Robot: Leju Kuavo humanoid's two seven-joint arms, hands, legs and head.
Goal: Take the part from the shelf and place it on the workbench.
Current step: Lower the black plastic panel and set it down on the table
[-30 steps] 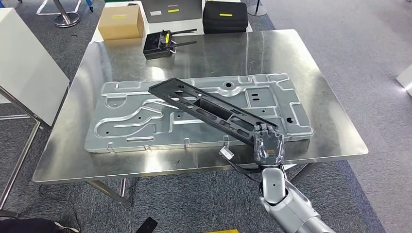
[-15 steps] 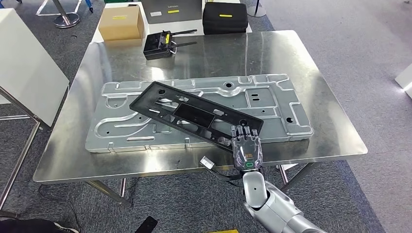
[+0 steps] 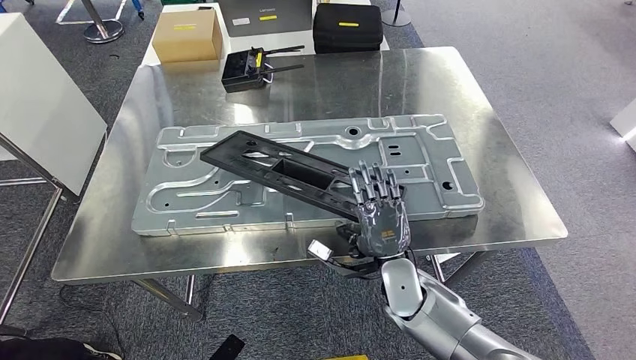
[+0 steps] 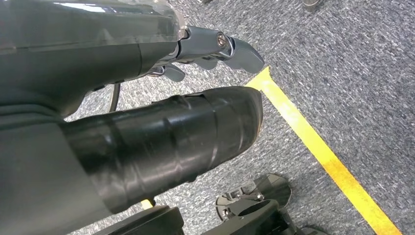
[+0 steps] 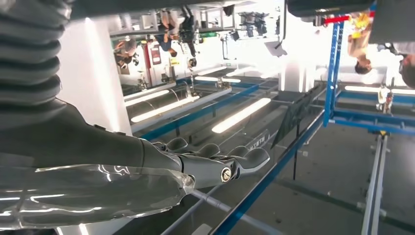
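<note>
Here the long black slotted part (image 3: 289,174) is lying aslant on the embossed metal panel (image 3: 420,146) mid-tabletop (image 3: 480,97), while the right hand (image 3: 381,217), fingers (image 3: 373,180) extended, is seemingly releasing its near end.

The surface (image 3: 465,97) is brushed sheet metal, glossy enough to mirror the lights. On it, the stamped plate (image 3: 420,142) looks like pale matt aluminium with pressed ribs. The long part (image 3: 277,166) is matt black plastic. The right robot hand (image 3: 381,214) has dark grey plastic fingers; its arm is smooth silver. The floor (image 4: 342,58) is rough grey carpet with glossy yellow tape (image 4: 323,156).
</note>
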